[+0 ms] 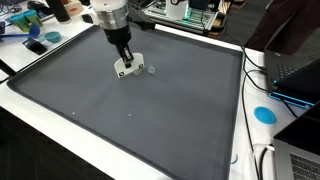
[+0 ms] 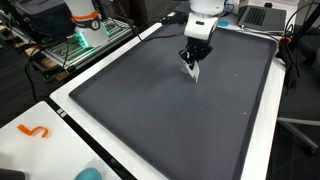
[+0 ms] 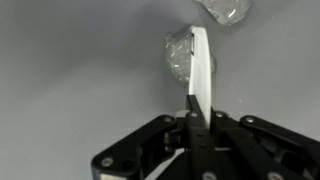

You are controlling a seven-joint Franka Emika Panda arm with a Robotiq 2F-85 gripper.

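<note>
Two crinkled clear wads (image 3: 180, 52), flat white piece (image 3: 202, 70)

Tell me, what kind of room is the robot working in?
Probably a lab or workshop. The gripper, shut on a flat white piece, hangs over a big dark mat, and around it sit a laptop, loose cables and a cluttered bench.

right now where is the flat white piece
In the wrist view the flat white piece sticks out of the gripper, with a clear plastic wad beside it at picture left, over the dark mat.
</note>
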